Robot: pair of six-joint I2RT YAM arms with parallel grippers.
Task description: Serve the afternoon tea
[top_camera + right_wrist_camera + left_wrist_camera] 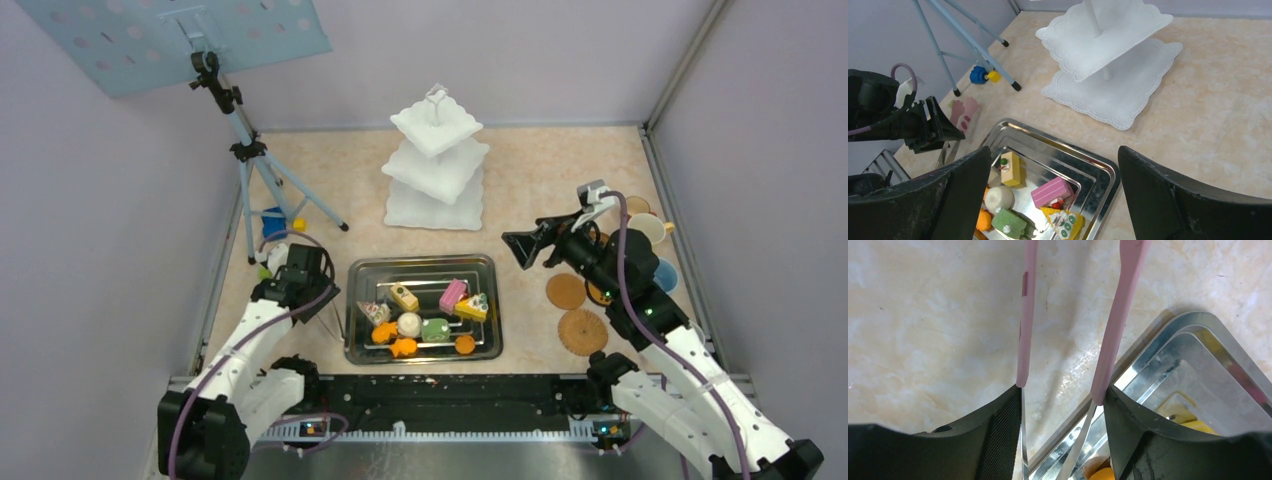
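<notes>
Several toy pastries lie in the steel tray: a yellow block, a pink slice, a cream ball, a green piece and orange ones. The empty white three-tier stand is behind the tray. My left gripper is at the tray's left edge, shut on the pink tongs, one tong arm against each finger. My right gripper hangs open and empty to the right of the tray. Two coasters lie under the right arm. The mugs are partly hidden behind it.
A blue tripod carrying a perforated board stands at the back left, with a small blue and yellow object at its feet. Grey walls close in the table on three sides. The tray corner is right below the tongs.
</notes>
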